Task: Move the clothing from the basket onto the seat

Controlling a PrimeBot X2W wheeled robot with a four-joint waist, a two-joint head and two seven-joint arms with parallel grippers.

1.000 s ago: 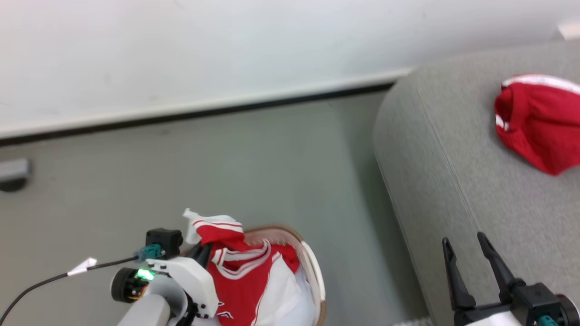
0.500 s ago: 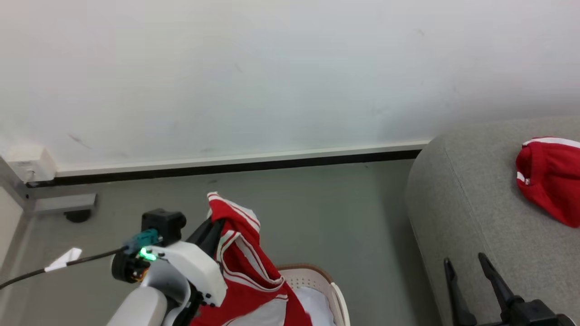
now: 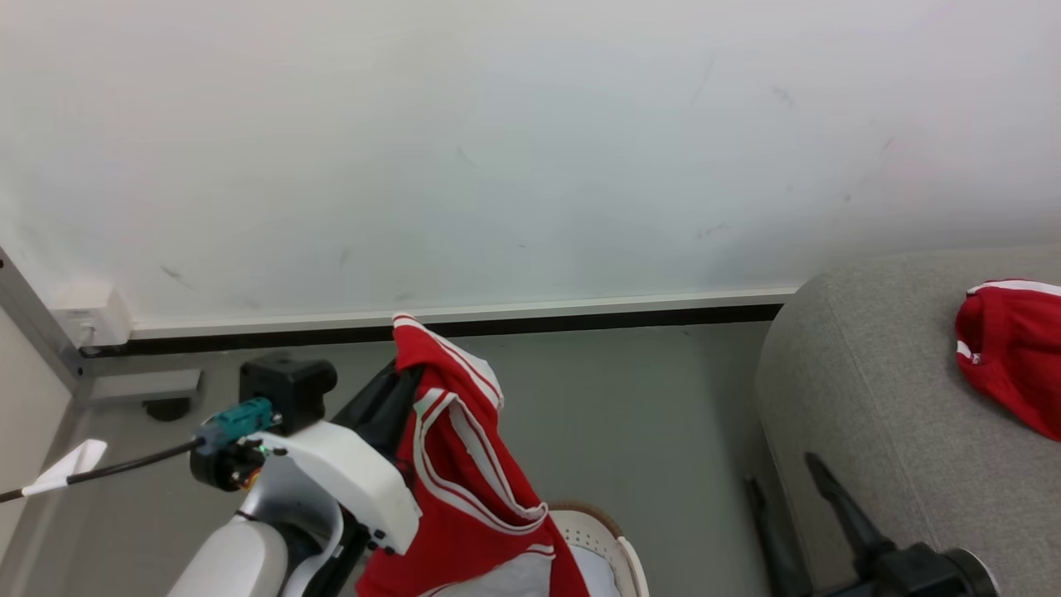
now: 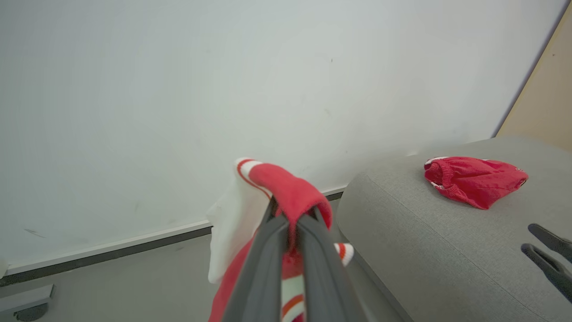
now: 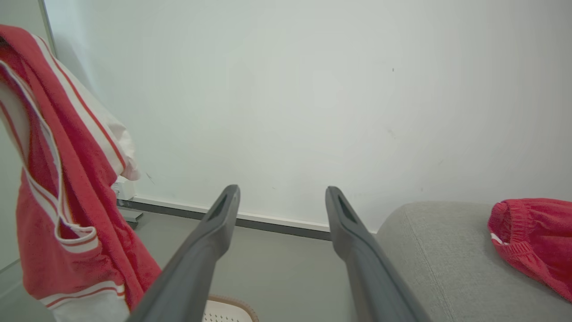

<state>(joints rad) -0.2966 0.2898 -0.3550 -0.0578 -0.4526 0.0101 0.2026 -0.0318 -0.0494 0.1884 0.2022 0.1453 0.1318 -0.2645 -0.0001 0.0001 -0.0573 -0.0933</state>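
My left gripper [image 3: 404,377] is shut on a red jersey with white stripe trim [image 3: 464,481], pinched near its top fold and hanging down over the basket [image 3: 620,551]. Just the basket's brown-and-white rim peeks in at the bottom edge. The left wrist view shows the red fabric [image 4: 288,190] draped over the closed fingertips [image 4: 290,217]. The right gripper [image 3: 779,469] stands open beside the front corner of the grey seat [image 3: 879,398], nothing between its fingers [image 5: 223,214]. Another red garment [image 3: 1011,356] lies on the seat [image 4: 424,232].
A white wall with a dark baseboard [image 3: 580,315] runs behind the grey floor. A grey bracket and foot [image 3: 145,388] sit at the left by the wall. A black cable with a white tag [image 3: 66,466] trails from the left wrist.
The left gripper has lifted the jersey up out of the basket. The head camera has tilted upward, so the basket and right gripper sit lower in the picture.
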